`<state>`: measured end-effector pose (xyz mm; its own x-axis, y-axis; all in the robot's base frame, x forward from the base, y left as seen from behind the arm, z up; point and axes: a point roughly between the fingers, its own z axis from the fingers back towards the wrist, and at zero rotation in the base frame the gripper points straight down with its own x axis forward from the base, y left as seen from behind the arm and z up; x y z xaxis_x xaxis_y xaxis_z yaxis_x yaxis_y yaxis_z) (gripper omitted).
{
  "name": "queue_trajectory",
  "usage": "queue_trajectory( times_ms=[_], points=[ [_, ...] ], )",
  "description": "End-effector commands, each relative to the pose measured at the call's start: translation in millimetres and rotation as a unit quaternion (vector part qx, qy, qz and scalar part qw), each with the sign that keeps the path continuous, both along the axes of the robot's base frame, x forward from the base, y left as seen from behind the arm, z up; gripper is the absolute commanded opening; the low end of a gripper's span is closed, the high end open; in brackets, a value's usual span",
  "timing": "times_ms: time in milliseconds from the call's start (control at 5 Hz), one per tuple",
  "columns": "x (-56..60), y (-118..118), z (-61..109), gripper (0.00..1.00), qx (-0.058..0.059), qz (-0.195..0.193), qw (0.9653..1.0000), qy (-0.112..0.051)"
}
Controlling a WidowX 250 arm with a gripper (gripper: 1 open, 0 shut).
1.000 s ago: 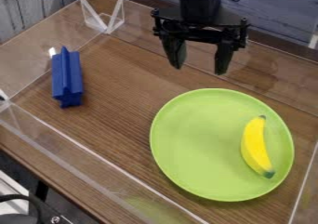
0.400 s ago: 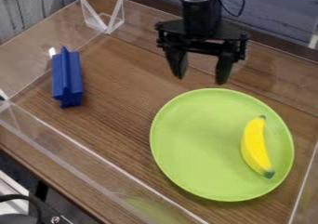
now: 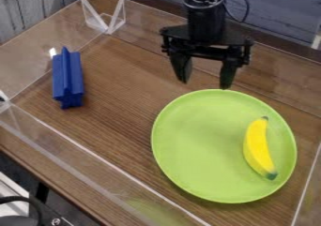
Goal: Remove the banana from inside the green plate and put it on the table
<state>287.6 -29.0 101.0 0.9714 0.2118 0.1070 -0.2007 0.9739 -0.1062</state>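
So far nothing is done: the banana (image 3: 260, 147) lies on the right side of the green plate (image 3: 189, 141), untouched. The gripper (image 3: 206, 72) hangs above the table (image 3: 126, 98) beyond the plate's far rim, jaws spread and empty; reaching, grasping and moving the banana all remain.

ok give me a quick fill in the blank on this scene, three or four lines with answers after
1. The banana lies on the ______ plate.
2. The block near the clear wall on the left of the picture is ______ in colour.
3. The tool hangs above the table with its jaws ______ and nothing between them.
4. The banana lies toward the plate's ______ side as the camera sees it.

Missing words: green; blue; open; right
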Motion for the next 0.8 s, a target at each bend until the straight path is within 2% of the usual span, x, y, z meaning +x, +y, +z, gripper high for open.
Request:
queue_trajectory(
  times_ms=[0, 600],
  points=[
    [4.3, -2.9, 4.9, 1.00, -0.001, -0.004, 0.9999, -0.015],
    [11.5, -9.3, -6.2, 1.00, -0.007, -0.016, 0.9997, -0.016]
  ],
)
